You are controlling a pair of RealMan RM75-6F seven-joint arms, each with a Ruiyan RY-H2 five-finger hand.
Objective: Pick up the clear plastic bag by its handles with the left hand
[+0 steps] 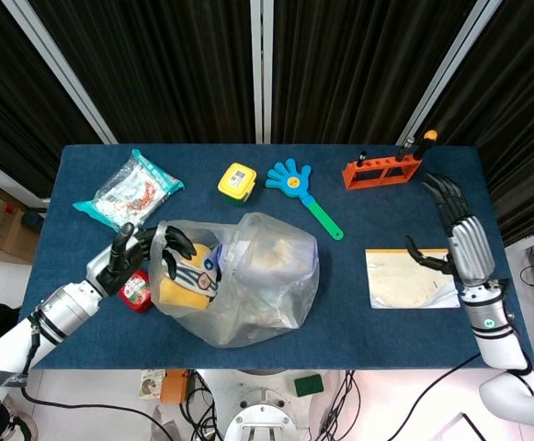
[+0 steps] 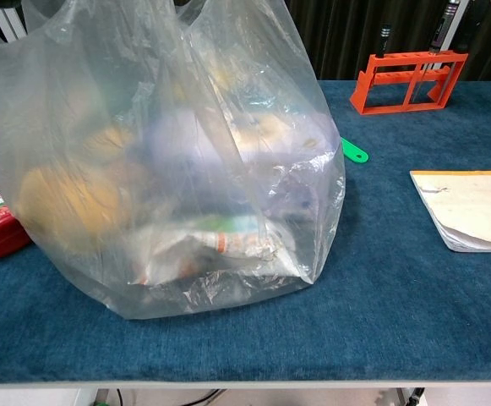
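Note:
The clear plastic bag [image 1: 257, 294] stands on the blue table [image 1: 386, 331] at front left, stuffed with a yellow block, striped packaging and other goods. In the chest view the bag [image 2: 169, 169] fills the left half and its top runs out of frame. My left hand [image 1: 145, 250] is at the bag's left upper edge, fingers curled around the handle loops, which are drawn up toward it. My right hand [image 1: 457, 231] hovers with fingers spread over the right end of a notebook [image 1: 404, 276], holding nothing.
A red bottle [image 1: 136, 292] lies just left of the bag, under my left hand. At the back are a snack packet [image 1: 129, 188], a yellow box [image 1: 236, 180], a blue and green clapper toy [image 1: 299, 188] and an orange rack [image 1: 382, 170].

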